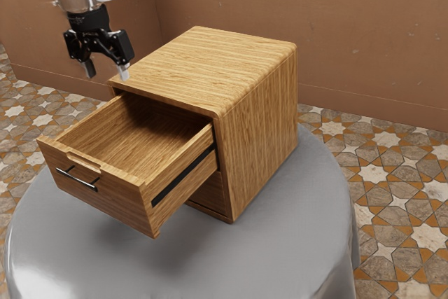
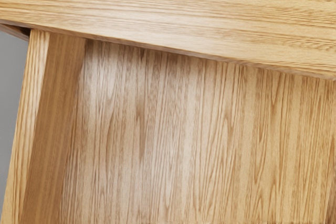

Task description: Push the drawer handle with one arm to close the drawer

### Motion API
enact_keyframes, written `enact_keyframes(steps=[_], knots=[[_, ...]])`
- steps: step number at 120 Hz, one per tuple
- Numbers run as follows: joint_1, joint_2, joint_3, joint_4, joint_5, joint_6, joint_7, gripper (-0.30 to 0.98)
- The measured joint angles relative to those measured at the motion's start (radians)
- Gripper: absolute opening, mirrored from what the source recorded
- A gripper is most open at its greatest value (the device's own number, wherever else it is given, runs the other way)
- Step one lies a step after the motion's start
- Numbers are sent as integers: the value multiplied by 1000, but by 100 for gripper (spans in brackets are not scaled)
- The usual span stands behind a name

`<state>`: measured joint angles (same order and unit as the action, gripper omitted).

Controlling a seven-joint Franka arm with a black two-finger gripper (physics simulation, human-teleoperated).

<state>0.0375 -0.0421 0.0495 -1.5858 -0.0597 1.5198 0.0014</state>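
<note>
So, the drawer [image 1: 115,202] is hanging way out of the wooden cabinet [image 1: 260,120], nowhere near closed. Its thin handle [image 1: 77,179] sits on the outside of the front panel, just below a cutout [image 1: 84,162] in the top edge, and you can see a dark rail [image 1: 183,176] running along the side wall. The black gripper [image 1: 107,71] is up in the air near the cabinet's top front edge, fingers pointing down and spread wide with nothing between them, and it's well apart from the handle. Wrist view looks down into the drawer: floorboard, one side wall, plus the cabinet's top crossing over the drawer's inner end. Whole cabinet stands upright on a round table with a grey cloth [image 1: 294,243], and behind that it's a brownish wall [image 1: 364,40] and a star-patterned tile floor [image 1: 392,208].
</note>
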Motion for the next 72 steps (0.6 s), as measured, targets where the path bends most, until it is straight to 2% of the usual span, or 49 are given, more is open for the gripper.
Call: enact_keyframes(steps=[16, 29, 46, 72], knots=[[9, -61, -30, -41, 21, 3, 1, 69], [11, -372, -94, -357, 60, 39, -6, 69], [10, -705, -103, -663, 76, 41, -20, 66], [10, -813, -99, -846, 79, 39, -50, 37]])
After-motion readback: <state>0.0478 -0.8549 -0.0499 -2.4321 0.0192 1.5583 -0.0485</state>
